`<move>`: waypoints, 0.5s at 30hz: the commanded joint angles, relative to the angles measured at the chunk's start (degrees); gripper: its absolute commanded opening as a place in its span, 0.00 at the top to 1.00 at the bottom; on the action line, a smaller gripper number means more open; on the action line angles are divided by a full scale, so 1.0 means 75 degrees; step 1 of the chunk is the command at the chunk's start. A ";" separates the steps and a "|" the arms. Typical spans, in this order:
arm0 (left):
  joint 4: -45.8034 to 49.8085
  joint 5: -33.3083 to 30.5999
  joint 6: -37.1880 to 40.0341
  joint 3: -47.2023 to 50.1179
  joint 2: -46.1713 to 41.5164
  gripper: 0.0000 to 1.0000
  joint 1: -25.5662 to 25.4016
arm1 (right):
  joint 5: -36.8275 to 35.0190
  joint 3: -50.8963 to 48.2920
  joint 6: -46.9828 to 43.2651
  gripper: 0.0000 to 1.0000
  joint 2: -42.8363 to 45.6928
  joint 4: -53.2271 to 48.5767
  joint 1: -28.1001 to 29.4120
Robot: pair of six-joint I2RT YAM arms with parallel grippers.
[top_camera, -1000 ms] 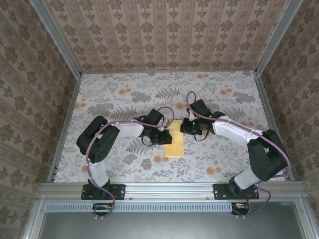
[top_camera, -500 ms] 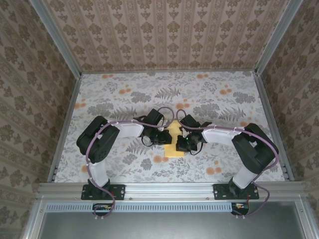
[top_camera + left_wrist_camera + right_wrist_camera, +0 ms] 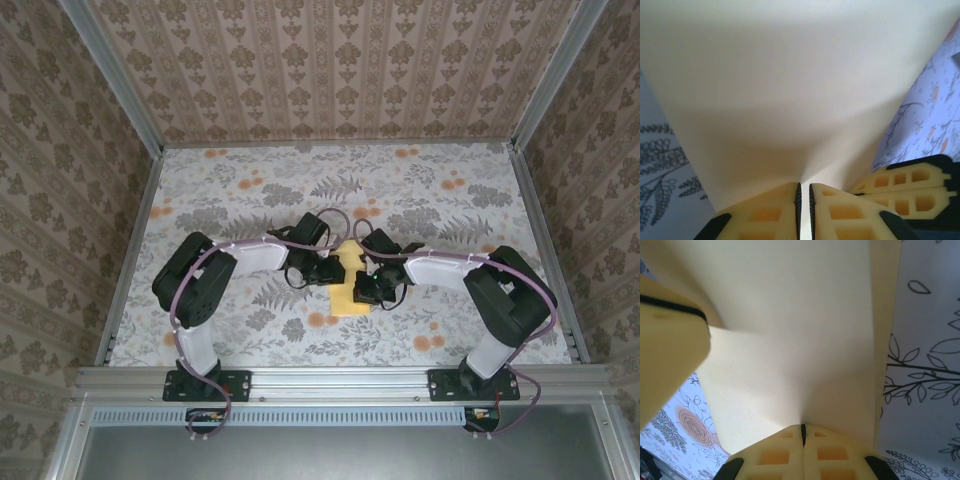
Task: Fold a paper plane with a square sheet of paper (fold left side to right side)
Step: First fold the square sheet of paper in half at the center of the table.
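Black-white arms (image 3: 255,258) — purple cables (image 3: 177,316).

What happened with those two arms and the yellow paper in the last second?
The right arm swung back towards the near edge, its shut jaws now on the right side of the yellow paper, whose far end went from square to pointed. The left arm barely moved, its jaws slightly open at the paper's left side as before.

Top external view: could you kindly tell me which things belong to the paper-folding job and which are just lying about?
Job: square sheet of paper, partly folded; left tool and right tool, both over it.
Not part of it: flower-print table cover; patterned walls; metal frame.
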State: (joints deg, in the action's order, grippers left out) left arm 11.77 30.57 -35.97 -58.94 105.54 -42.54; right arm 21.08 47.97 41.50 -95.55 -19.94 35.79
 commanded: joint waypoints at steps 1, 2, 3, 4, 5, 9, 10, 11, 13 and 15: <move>0.0005 -0.0017 0.0260 -0.0176 0.0043 0.89 0.0118 | -0.0581 -0.0126 -0.0148 0.98 -0.0387 -0.0737 0.0037; -0.0050 -0.0011 0.0254 -0.0170 0.0090 0.90 0.0139 | -0.0584 -0.0126 -0.0154 0.98 -0.0385 -0.0750 0.0042; -0.0086 -0.0028 0.0252 -0.0175 0.0141 0.91 0.0159 | -0.0605 -0.0116 -0.0153 0.98 -0.0395 -0.0762 0.0033; -0.0123 -0.0030 0.0238 -0.0158 0.0182 0.91 0.0176 | -0.0613 -0.0114 -0.0157 0.98 -0.0397 -0.0774 0.0033; -0.0187 -0.0038 0.0228 -0.0148 0.0221 0.92 0.0190 | -0.0624 -0.0103 -0.0165 0.98 -0.0397 -0.0792 0.0034; -0.0327 -0.0078 0.0168 -0.0134 0.0330 0.94 0.0256 | -0.0716 -0.0091 -0.0229 0.98 -0.0417 -0.0932 0.0033; -0.0338 -0.0101 0.0169 -0.0128 0.0342 0.94 0.0264 | -0.0734 -0.0080 -0.0246 0.98 -0.0429 -0.0977 0.0033; -0.0339 -0.0132 0.0167 -0.0131 0.0354 0.95 0.0272 | -0.0758 -0.0079 -0.0265 0.98 -0.0433 -0.1017 0.0038; -0.0339 -0.0218 0.0163 -0.0111 0.0372 0.96 0.0314 | -0.0788 -0.0090 -0.0294 0.98 -0.0441 -0.1075 0.0044; -0.0333 -0.0286 0.0150 -0.0120 0.0407 0.97 0.0361 | -0.0801 -0.0092 -0.0327 0.99 -0.0465 -0.1113 0.0033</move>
State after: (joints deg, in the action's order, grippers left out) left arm 9.76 29.74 -35.73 -59.09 107.44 -40.51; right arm 20.78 48.73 40.25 -96.01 -21.23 35.79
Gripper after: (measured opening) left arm 0.054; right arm 0.052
